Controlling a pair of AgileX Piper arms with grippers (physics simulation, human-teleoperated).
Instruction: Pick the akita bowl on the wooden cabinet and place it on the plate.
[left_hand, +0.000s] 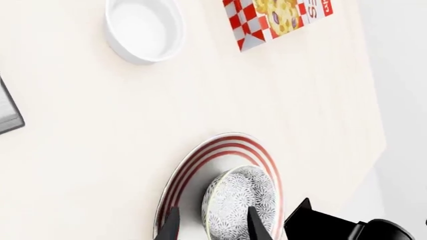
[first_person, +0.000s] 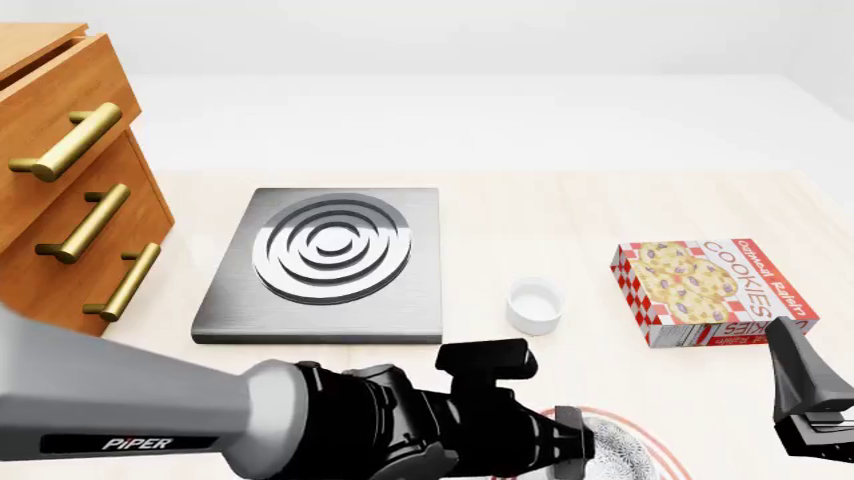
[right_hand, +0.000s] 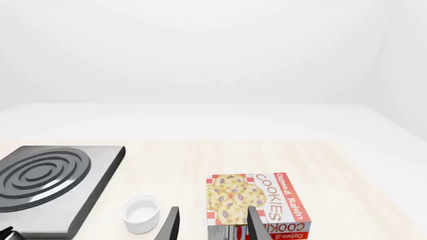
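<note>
The akita bowl (left_hand: 241, 196), white with a fine grey-black pattern, rests on the red-ringed plate (left_hand: 200, 162) in the left wrist view. My left gripper (left_hand: 213, 227) is open just above it, one finger (left_hand: 257, 226) over the bowl and the other outside its rim. From the front, the left arm covers only the left part of the plate (first_person: 654, 440) and the bowl (first_person: 617, 447). The wooden cabinet (first_person: 80, 200) stands at the far left with nothing showing on its visible corner. My right gripper (right_hand: 212, 225) is open and empty in front of the cookie box.
A grey stove burner (first_person: 327, 260) lies beside the cabinet. A small plain white cup (first_person: 534, 305) stands in the middle of the table. The red cookie box (first_person: 707, 290) sits at the right. The right arm (first_person: 807, 400) hangs near the plate's right side.
</note>
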